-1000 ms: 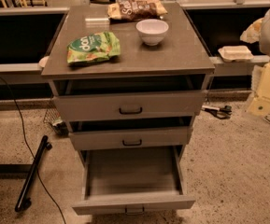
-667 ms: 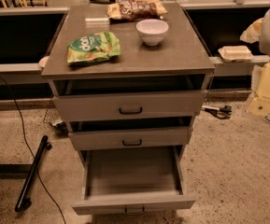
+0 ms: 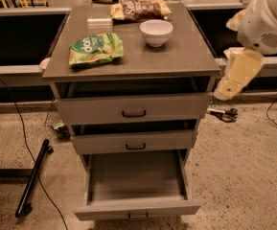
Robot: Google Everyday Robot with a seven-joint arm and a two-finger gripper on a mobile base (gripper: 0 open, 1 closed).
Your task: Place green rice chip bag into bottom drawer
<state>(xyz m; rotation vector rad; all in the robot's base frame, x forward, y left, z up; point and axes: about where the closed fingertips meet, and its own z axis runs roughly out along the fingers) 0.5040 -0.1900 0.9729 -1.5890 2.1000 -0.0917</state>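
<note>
Where the robot's arm (image 3: 267, 18) enters at the right edge, the pale tan piece at its lower end is taken to be the pincer (image 3: 227, 89). It is held in the air just beside the right side of the cabinet, higher than the worktop. Whether it is set wide or narrow cannot be told.

Below it, a small dark tool (image 3: 223, 113) is seen lying on the speckled floor (image 3: 243, 176) near the cabinet's right side.

On the worktop (image 3: 186, 56), the white bowl (image 3: 156, 31) is the thing placed closest to the pincer, right of centre. Just beyond it, at the far edge, a brown-and-tan snack bag (image 3: 139, 8) is laid flat. The green rice chip bag (image 3: 96, 48) is found on the left part of the worktop, lying flat with its lettering up. It is apart from the bowl and well apart from the pincer, so the bowl lies between the two.

The top drawer and the middle drawer (image 3: 134, 142) are each drawn out a little, with a dark gap above each front. The bottom drawer (image 3: 137, 174) is pulled far out toward the near side, its flat grey floor exposed, with only its far part overhung by the upper two.

At the left, a black cable (image 3: 18, 133) and a black bar (image 3: 32, 178) are seen on the floor.
</note>
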